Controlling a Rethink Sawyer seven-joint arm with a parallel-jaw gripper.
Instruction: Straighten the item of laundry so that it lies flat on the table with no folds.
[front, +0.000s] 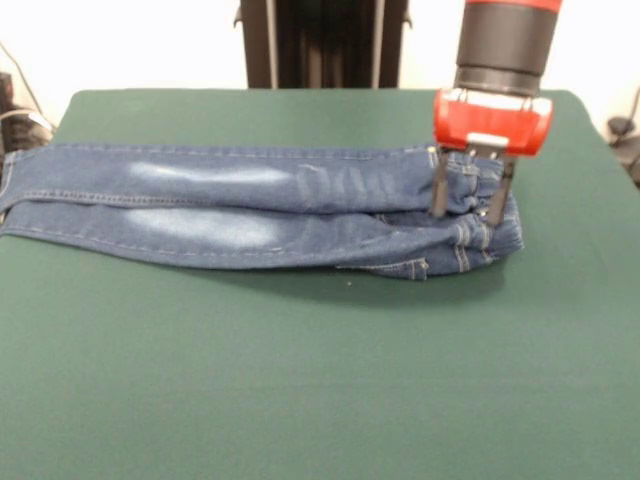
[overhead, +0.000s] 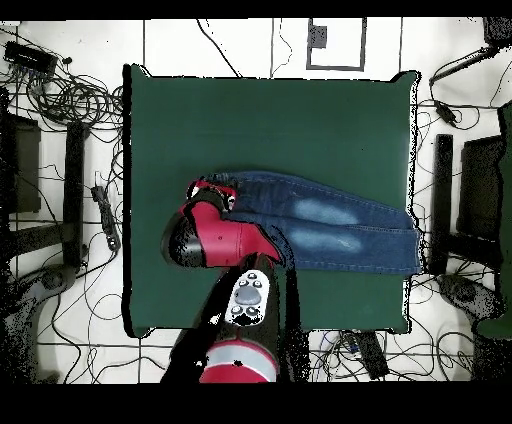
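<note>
The item of laundry, a small pair of blue jeans (front: 250, 205), lies stretched across the far half of the green table (front: 300, 380). Its legs run side by side to the left and show pale faded patches. The waistband is bunched at the right end. My gripper (front: 468, 213) points down at a slant over that waistband, open, with a fingertip (front: 438, 205) at each side of the gathered denim and touching it. From overhead the jeans (overhead: 330, 225) point right, and the arm's red head (overhead: 205, 235) hides the waist end and the fingers.
Cables (overhead: 70, 95) and dark equipment (overhead: 470, 190) crowd the floor around the table. Green cloth lies bare in front of the jeans (front: 320, 400). In the front view the trouser cuffs reach close to the table's left edge (front: 8, 190).
</note>
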